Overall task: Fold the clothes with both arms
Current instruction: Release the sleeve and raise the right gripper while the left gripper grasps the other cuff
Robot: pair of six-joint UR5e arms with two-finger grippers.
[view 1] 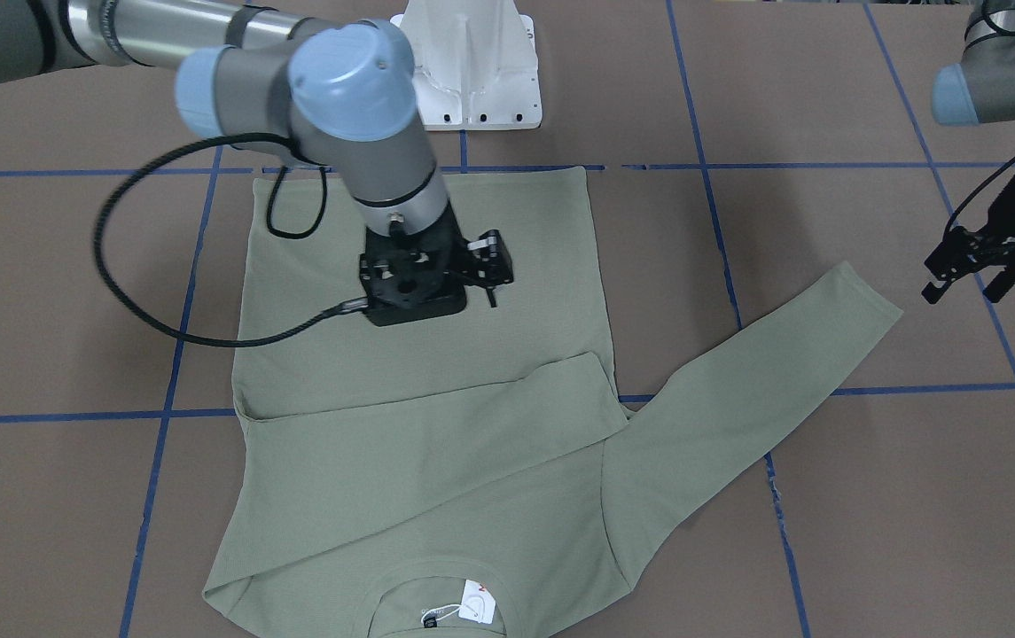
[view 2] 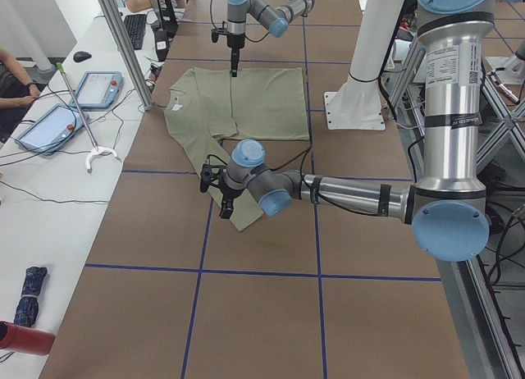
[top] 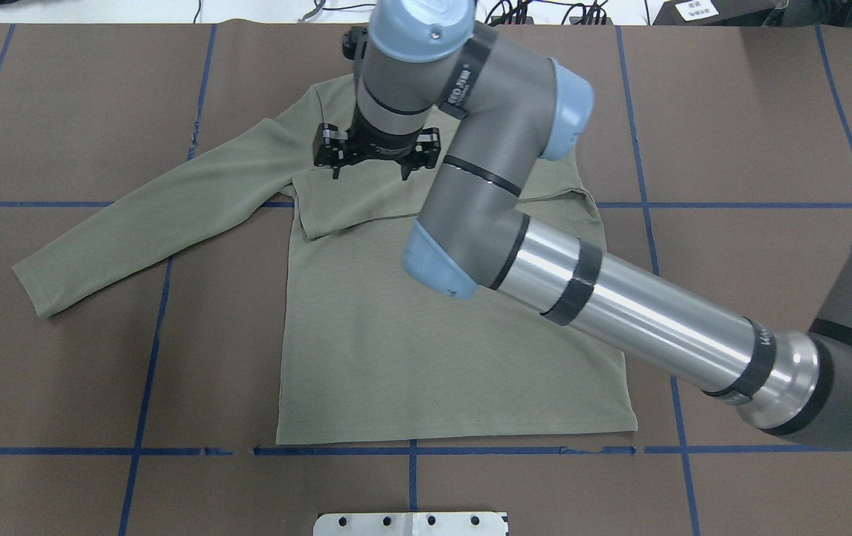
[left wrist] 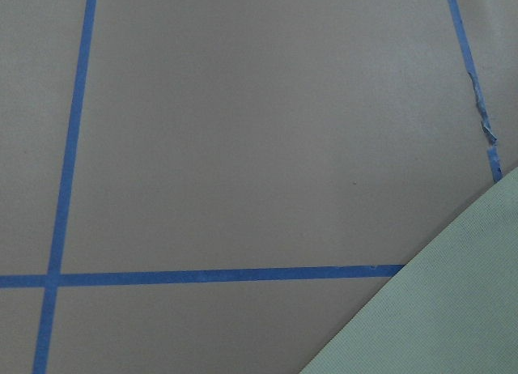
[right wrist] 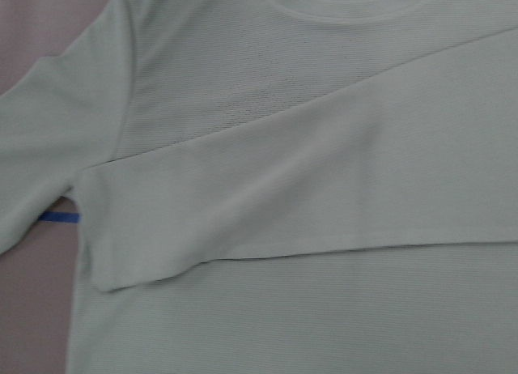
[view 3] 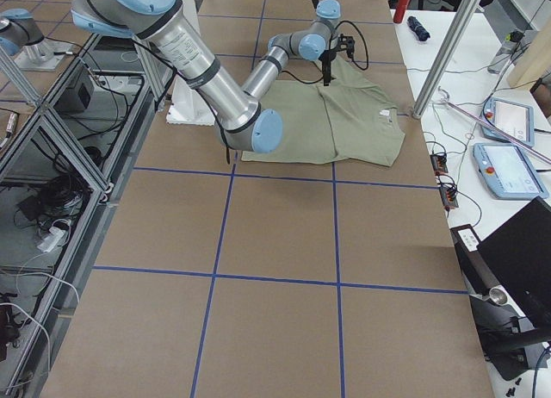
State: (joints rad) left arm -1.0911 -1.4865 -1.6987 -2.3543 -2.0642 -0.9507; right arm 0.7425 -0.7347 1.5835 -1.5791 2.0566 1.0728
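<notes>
Robotics lab, blue-taped grid table (view 3: pixel 284 234), teach pendants (view 3: pixel 510 169) on side bench (view 2: pixel 49 198), aluminium post (view 2: pixel 124 44)

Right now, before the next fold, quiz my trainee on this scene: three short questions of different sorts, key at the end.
1. True or false: both sleeves of the shirt lie folded across its chest.
2. Pick one: the right tool is A) over the shirt's body, B) clamped on the collar, C) out of view.
3. Fill in: the left tool hangs beside the spread sleeve, near its ____.

Key: 1 false, only one is folded; 2 A; 3 cuff.
</notes>
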